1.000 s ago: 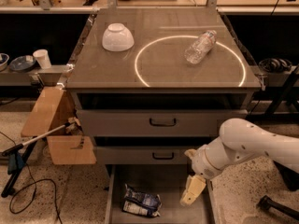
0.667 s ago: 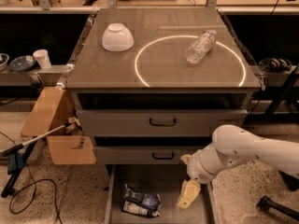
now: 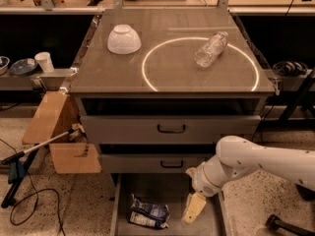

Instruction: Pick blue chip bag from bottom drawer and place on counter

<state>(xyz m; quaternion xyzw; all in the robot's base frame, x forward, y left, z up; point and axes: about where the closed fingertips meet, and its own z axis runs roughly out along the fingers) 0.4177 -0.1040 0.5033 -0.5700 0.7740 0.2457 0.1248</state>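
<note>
The blue chip bag lies crumpled on the grey floor of the open bottom drawer, left of centre. My gripper hangs from the white arm inside the drawer's right half, to the right of the bag and apart from it. The counter is the grey-brown top of the cabinet, with a bright white ring on it.
A white upturned bowl and a clear plastic bottle lie on the counter. Two shut drawers with black handles sit above the open one. A cardboard box and a long-handled tool stand at the left.
My arm and gripper have moved left and a little lower into the bottom drawer, closer to the chip bag. The bag has not moved.
</note>
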